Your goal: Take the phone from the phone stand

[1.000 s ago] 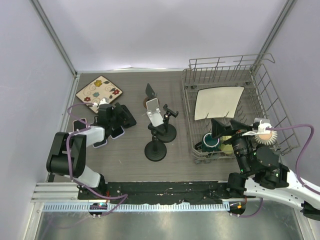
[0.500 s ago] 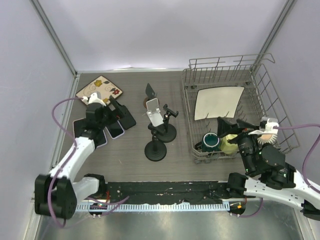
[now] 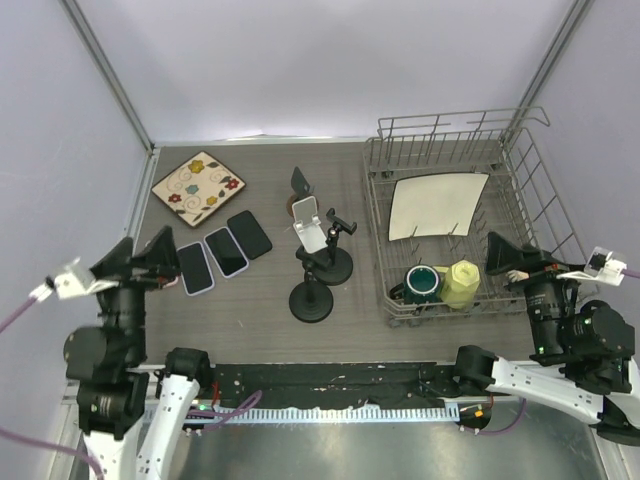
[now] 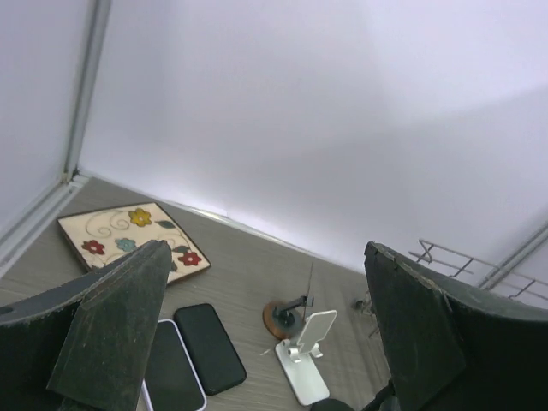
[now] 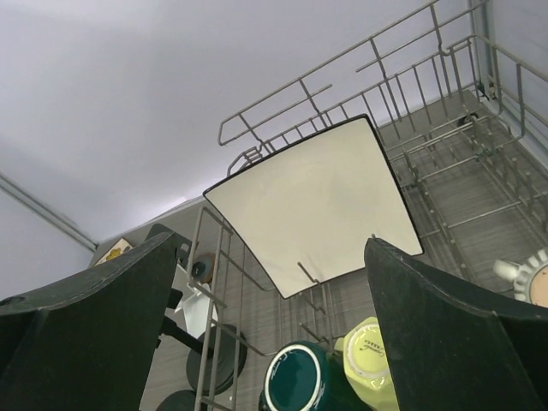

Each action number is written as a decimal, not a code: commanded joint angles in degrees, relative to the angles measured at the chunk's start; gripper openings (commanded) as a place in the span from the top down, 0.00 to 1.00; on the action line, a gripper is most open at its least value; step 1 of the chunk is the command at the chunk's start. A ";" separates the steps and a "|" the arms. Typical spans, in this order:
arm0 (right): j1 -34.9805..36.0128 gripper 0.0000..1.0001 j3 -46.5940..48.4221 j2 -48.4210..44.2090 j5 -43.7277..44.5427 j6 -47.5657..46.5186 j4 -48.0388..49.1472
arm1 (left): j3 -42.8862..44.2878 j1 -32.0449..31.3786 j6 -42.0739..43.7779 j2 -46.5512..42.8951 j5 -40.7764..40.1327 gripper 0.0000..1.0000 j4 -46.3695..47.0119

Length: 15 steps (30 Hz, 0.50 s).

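Four phones lie flat side by side on the table: a dark phone (image 3: 249, 233) (image 4: 209, 347), a middle one (image 3: 226, 251), a white-rimmed one (image 3: 192, 268) (image 4: 167, 370) and one partly hidden behind my left gripper. The white phone stand (image 3: 310, 225) (image 4: 306, 355) holds nothing. Neither do the two black round-based stands (image 3: 311, 300) (image 3: 332, 264) or the small brown-based stand (image 3: 298, 194) (image 4: 282, 317). My left gripper (image 3: 138, 256) (image 4: 267, 250) is open and empty, raised at the near left, above and nearer than the phones. My right gripper (image 3: 515, 262) (image 5: 272, 244) is open and empty at the near right, by the rack.
A wire dish rack (image 3: 520, 140) (image 5: 282, 107) fills the right side. It holds a white square plate (image 3: 436, 205) (image 5: 312, 201), a teal mug (image 3: 422, 283) (image 5: 295, 381) and a yellow cup (image 3: 460, 282) (image 5: 370, 364). A floral tile (image 3: 199, 187) (image 4: 128, 240) lies at the back left.
My left gripper opened and drew back from the phones to the near left, rising. The dark phone stays flat on the table. The right arm pulled back to the right.
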 commanded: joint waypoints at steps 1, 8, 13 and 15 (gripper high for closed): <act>0.22 0.04 -0.70 -2.40 2.86 -2.60 -0.25 | -4.00 0.12 3.41 -7.76 -5.65 0.00 -1.04; 0.22 0.05 -3.95 -5.39 2.42 -6.12 4.06 | -8.59 0.12 5.34 -17.18 -9.52 0.00 -2.15; 0.22 0.05 -5.10 -5.92 2.60 -7.18 5.47 | -10.60 0.12 6.48 -17.27 -9.70 0.00 -3.30; 0.22 0.05 -5.45 -6.01 2.78 -7.18 5.39 | -12.26 0.21 6.40 -18.05 -10.57 0.00 -2.44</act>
